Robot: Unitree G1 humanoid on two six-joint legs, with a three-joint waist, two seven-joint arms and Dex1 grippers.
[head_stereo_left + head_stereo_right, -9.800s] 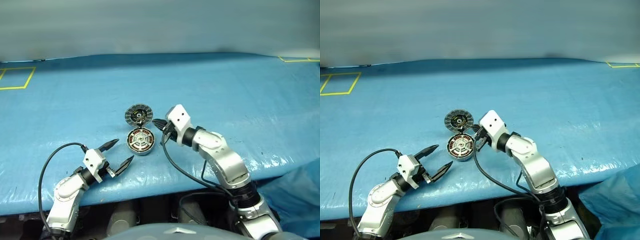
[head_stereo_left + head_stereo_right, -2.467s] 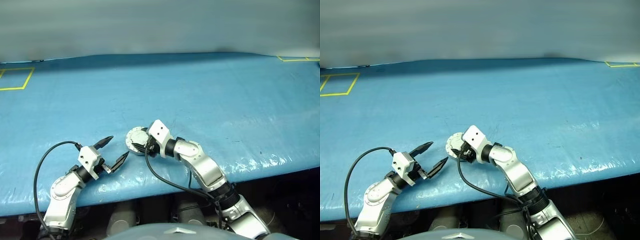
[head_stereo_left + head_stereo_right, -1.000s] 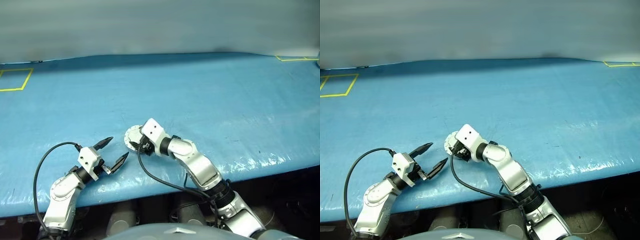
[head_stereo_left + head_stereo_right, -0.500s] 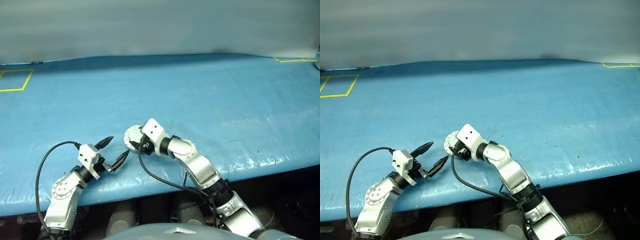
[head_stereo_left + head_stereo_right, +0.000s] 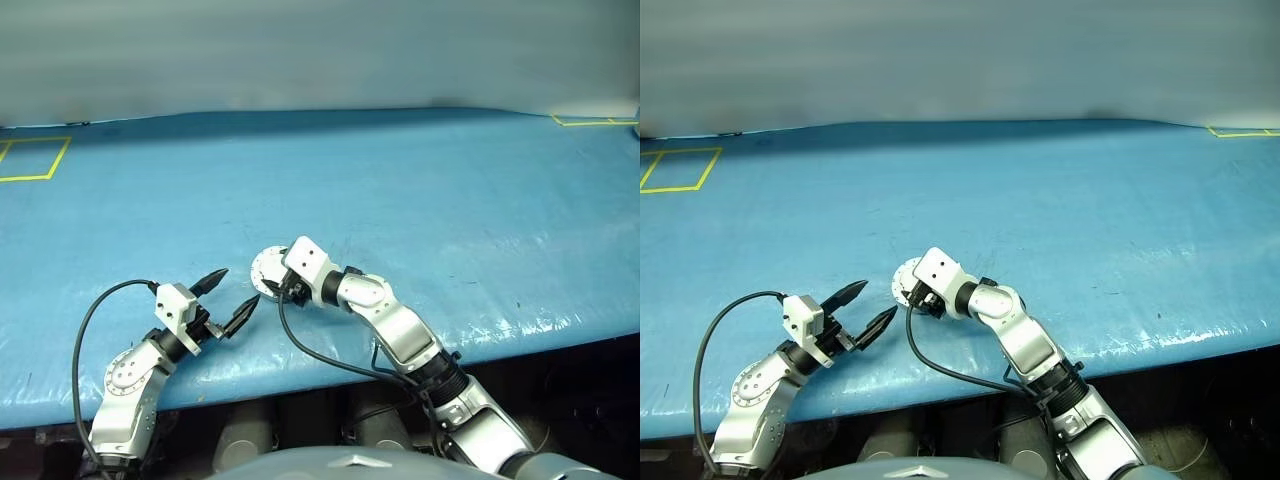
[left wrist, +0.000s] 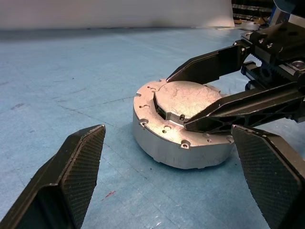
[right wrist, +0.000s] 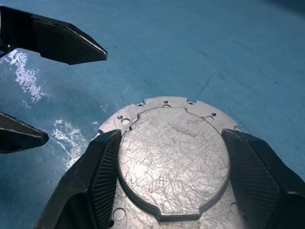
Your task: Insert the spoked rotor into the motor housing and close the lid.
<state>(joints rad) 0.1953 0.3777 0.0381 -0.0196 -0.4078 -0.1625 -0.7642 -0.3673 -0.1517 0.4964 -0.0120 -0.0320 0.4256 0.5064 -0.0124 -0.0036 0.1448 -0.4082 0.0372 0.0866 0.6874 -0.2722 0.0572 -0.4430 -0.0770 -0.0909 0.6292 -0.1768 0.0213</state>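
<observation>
The motor housing (image 6: 181,152), a round silver case, sits on the blue table near its front edge. The lid (image 6: 190,98) lies on top of it, plain silver face and rim bolts up. The spoked rotor is hidden under the lid. My right gripper (image 5: 275,285) reaches in from the right. Its black fingers (image 7: 102,167) clasp the lid's raised centre from both sides, shut on it. My left gripper (image 5: 237,288) hovers just left of the housing, pointing at it, wide open and empty. Its tips stand a short way off the case wall.
The blue sheet (image 5: 420,190) covers the whole table. Yellow tape squares mark the far left (image 5: 30,158) and far right (image 5: 590,120) corners. A black cable (image 5: 90,320) loops from my left wrist. The table's front edge (image 5: 300,375) runs close in front of the housing.
My left gripper has rolled slightly about its own axis and stays beside the housing. The right gripper has come down and across and taken hold of the lid.
</observation>
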